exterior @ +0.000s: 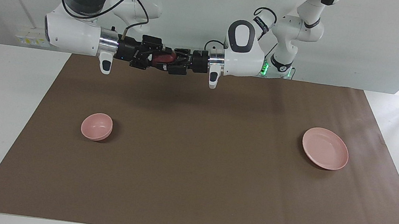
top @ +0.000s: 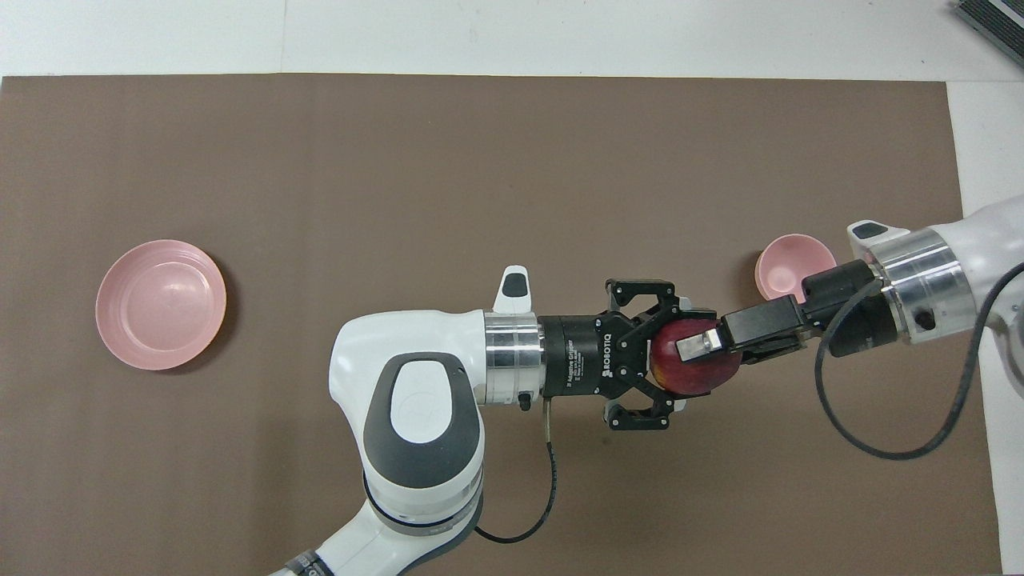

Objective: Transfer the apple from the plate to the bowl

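Apple (top: 694, 366): dark red, held in mid-air at centre-right of the overhead view, top centre of the facing view, over bare brown mat (exterior: 192, 172). Not on plate, not in bowl.

Left gripper (top: 668, 364): horizontal, enters from lower left of the overhead view; fingers spread around the apple from one side. Whether they press on it or have let go cannot be told.

Right gripper (top: 704, 344): horizontal, enters from the right edge of the overhead view; its finger (top: 702, 342) lies across the apple's top; whether it is closed on the fruit cannot be told.

Plate (exterior: 325, 148): pale pink, empty, right of the facing view, well apart from both grippers.

Bowl (exterior: 97, 126): pale pink, empty, left of the facing view, toward the right arm's end of the table.

Step in hand, judged: hand-over between arms. To do it well, the receiving right grip should be firm before the left opens wide; the left should back straight away without nudging the fruit; the carry should be level, with release low inside the bowl so the apple does not bounce out.
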Available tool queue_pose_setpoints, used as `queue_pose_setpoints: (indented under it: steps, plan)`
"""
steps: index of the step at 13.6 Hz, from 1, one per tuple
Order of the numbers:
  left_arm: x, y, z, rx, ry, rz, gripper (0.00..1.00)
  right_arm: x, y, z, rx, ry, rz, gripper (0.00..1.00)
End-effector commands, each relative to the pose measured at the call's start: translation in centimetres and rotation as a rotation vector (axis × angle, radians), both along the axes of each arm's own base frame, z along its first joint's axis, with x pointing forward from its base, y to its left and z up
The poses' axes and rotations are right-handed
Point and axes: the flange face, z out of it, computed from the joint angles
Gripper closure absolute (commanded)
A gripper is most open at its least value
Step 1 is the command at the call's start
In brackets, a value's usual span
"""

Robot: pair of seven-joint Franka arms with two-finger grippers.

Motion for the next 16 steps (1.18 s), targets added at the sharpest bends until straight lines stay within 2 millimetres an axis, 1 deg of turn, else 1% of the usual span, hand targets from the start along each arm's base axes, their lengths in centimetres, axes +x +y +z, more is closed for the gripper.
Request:
queue_pose_setpoints:
  steps: [1, 4, 5, 6, 8, 9, 11, 12, 14, 16]
  plan:
    - [-0.3, -0.5, 0.6, -0.006, -0.009, 0.011, 1.0, -0.6, 0.2, 0.2, -0.025, 0.03, -0.002, 1.0]
    - [-0.8, -1.0, 0.7, -0.006, -0.009, -0.001, 1.0, -0.3, 0.1, 0.3, -0.041, 0.025, 0.0, 1.0]
    - [-0.8, -1.0, 0.8, -0.006, -0.011, 0.0, 0.92, -0.1, 0.0, 0.3, -0.046, 0.023, 0.002, 1.0]
    - [-0.9, -1.0, 0.8, 0.002, -0.023, -0.006, 0.01, 0.0, -0.2, 0.3, -0.049, 0.015, 0.002, 1.0]
    - [-0.8, -0.6, 1.7, 0.017, -0.04, 0.02, 0.0, 0.4, -1.2, 0.4, -0.068, 0.0, -0.002, 1.0]
    - [-0.3, -0.2, 1.8, 0.019, -0.044, 0.032, 0.0, 1.0, -2.2, 0.2, -0.087, -0.002, -0.01, 1.0]
    - [0.5, 0.8, 1.3, 0.058, -0.074, 0.027, 0.0, 1.9, -4.2, 0.3, -0.141, -0.033, -0.005, 1.0]
    - [1.1, 1.5, 1.0, 0.096, -0.114, 0.015, 0.0, 2.2, -4.7, 0.1, -0.167, -0.048, -0.001, 1.0]
    - [2.6, 3.2, 0.5, 0.181, -0.202, -0.008, 0.0, 2.9, -6.7, -0.3, -0.266, -0.097, 0.014, 1.0]
    - [3.8, 5.4, -1.3, 0.267, -0.245, -0.022, 0.0, 3.6, -8.2, -1.0, -0.374, -0.157, 0.054, 1.0]
